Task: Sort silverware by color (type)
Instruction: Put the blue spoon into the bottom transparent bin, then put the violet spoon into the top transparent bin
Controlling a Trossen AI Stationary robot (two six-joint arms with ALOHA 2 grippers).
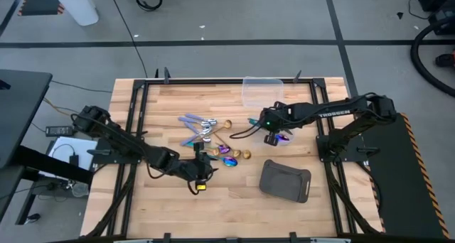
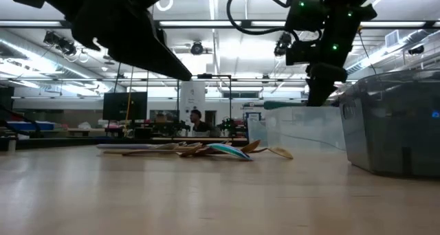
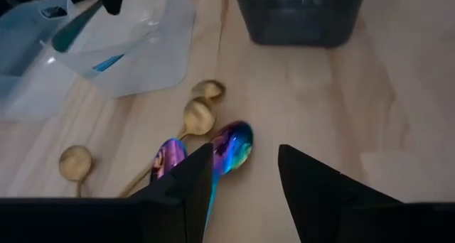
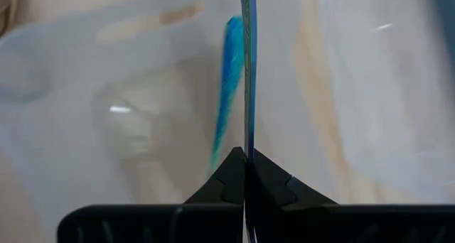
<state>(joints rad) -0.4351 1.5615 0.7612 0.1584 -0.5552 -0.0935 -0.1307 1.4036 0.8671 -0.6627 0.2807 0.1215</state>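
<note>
The silverware lies in a loose pile (image 1: 210,133) mid-table: lilac-handled pieces (image 1: 192,120), gold spoons (image 3: 199,116) and iridescent spoons (image 3: 234,147). My left gripper (image 3: 245,179) is open and hovers above the pile's near end, one finger just over an iridescent spoon bowl. My right gripper (image 1: 274,131) is shut on a slim iridescent utensil (image 4: 247,72), held over a small clear tub (image 1: 282,138). A blue-teal streak (image 4: 227,79) shows inside that tub. My right gripper pinches the iridescent utensil between its two fingertips (image 4: 234,173), right at their free ends. The utensil shows edge-on and runs straight on past the fingers. It is lifted clear above the small tub; its teal end (image 2: 278,105) sticks out about level.
A larger clear tub (image 1: 263,91) stands at the far edge. The dark grey tray (image 1: 285,180) sits near the table's near right. Bare wood lies left of the pile and along the near edge. A person shows far off in the room (image 2: 196,119).
</note>
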